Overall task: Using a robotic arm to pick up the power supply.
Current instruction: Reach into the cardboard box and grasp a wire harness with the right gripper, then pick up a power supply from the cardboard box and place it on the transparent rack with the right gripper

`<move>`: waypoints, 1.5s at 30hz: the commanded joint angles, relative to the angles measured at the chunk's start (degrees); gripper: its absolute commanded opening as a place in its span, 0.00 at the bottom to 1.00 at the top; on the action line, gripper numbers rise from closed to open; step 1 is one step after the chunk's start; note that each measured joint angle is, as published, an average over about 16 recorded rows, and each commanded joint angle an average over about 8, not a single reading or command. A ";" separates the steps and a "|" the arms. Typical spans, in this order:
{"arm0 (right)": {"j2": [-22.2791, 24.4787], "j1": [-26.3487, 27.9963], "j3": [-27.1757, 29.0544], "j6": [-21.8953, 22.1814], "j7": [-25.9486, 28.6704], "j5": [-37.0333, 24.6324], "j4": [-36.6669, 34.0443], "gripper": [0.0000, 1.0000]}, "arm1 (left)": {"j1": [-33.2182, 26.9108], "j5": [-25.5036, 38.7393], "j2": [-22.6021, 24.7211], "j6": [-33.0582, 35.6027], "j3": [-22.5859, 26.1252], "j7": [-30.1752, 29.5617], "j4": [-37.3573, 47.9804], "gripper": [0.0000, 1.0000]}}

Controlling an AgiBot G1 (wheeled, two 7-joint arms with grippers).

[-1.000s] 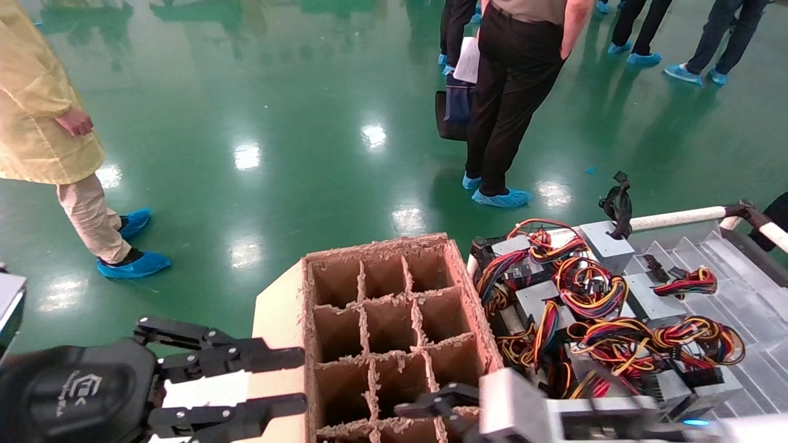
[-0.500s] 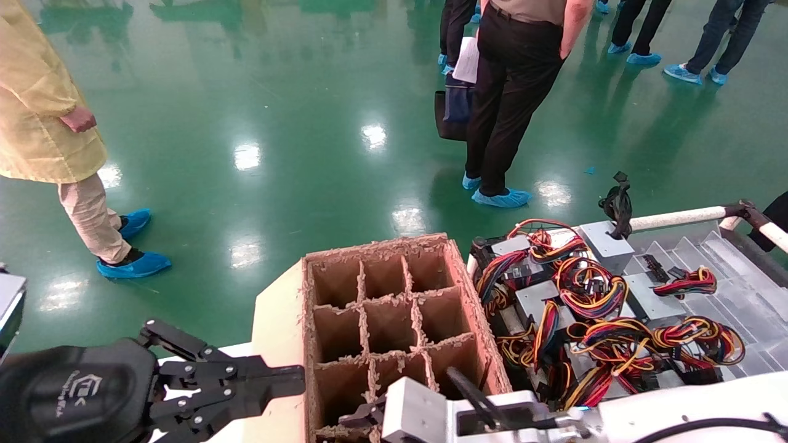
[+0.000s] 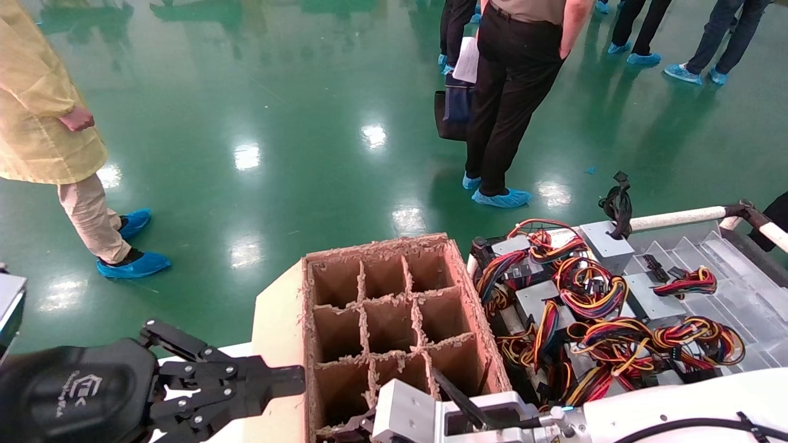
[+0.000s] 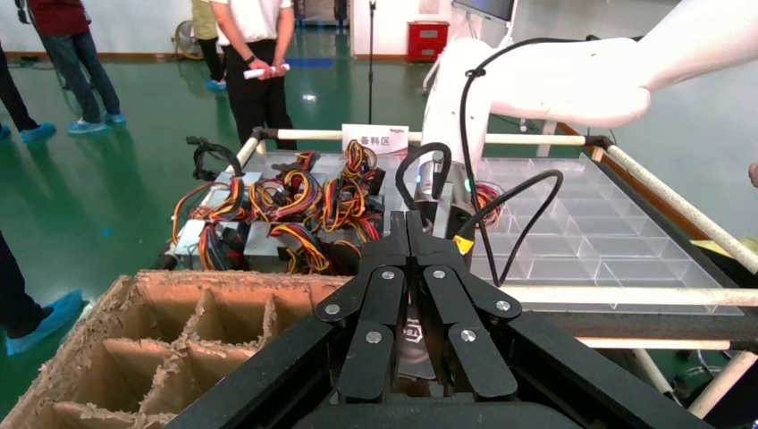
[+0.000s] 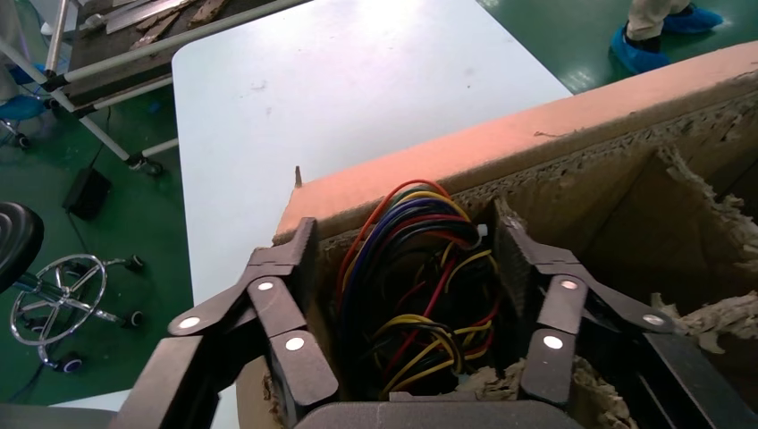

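My right gripper (image 5: 404, 228) is closing on the power supply (image 3: 407, 417), a grey metal box with a red, yellow and black cable bundle (image 5: 411, 295). It reaches into a near cell of the divided cardboard box (image 3: 375, 246), with the cables between its open fingers. In the head view the white right forearm (image 3: 677, 406) comes in from the bottom right, and the gripper's fingers are mostly hidden behind its own body. My left gripper (image 3: 289, 378) is shut on nothing, parked just left of the box's side. In the left wrist view, the left gripper (image 4: 407, 219) has its fingertips pressed together.
Several more power supplies (image 3: 591, 307) with tangled coloured cables lie on the rack right of the box, beside a clear ribbed tray (image 3: 739, 289). A white table (image 5: 340, 98) lies beyond the box. People stand on the green floor: one in a yellow coat (image 3: 43, 123), one in black (image 3: 517, 92).
The right arm has moved leftward and down, into one of the box's near cells. The left gripper, open a second ago, has shut and stays in place.
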 commanded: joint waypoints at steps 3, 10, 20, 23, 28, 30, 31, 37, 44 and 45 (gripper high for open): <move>0.06 -0.10 -0.12 0.13 0.19 -0.30 -0.05 0.00 | 0.00 0.00 0.00 0.00 0.00 0.00 0.00 1.00; 0.63 -0.60 -0.06 -0.02 0.19 -0.15 -0.38 0.00 | 0.00 0.00 0.00 0.00 0.01 0.00 0.00 1.00; 1.13 -1.28 0.26 -0.37 -0.70 0.72 -1.42 0.00 | 0.00 -0.01 -0.01 -0.01 0.01 0.01 0.00 1.00; 1.46 -1.47 0.62 -0.68 -1.09 1.53 -1.68 0.00 | 0.00 -0.01 -0.01 -0.01 0.02 0.01 0.00 1.00; 2.29 -1.92 1.75 -1.36 -1.75 3.93 -2.00 0.00 | 0.00 -0.01 -0.01 -0.01 0.02 0.01 0.00 1.00; 2.76 -2.15 2.46 -1.67 -2.02 5.36 -2.11 0.00 | -0.01 -0.01 -0.01 -0.01 0.02 0.01 0.00 1.00; 3.01 -2.28 2.85 -1.83 -2.17 6.14 -2.17 0.00 | -0.01 -0.01 -0.01 -0.01 0.02 0.01 0.00 1.00; 4.71 -3.21 5.95 -2.82 -3.09 12.04 -2.33 0.00 | -0.01 -0.02 -0.01 -0.01 0.02 0.01 0.00 1.00; 7.38 -3.62 10.91 -3.31 -3.91 19.90 -2.12 0.00 | -0.01 -0.02 -0.01 -0.01 0.03 0.01 0.00 1.00; 7.79 -3.54 11.69 -3.39 -4.02 21.03 -2.09 0.00 | -0.01 -0.02 -0.01 -0.01 0.03 0.01 0.00 1.00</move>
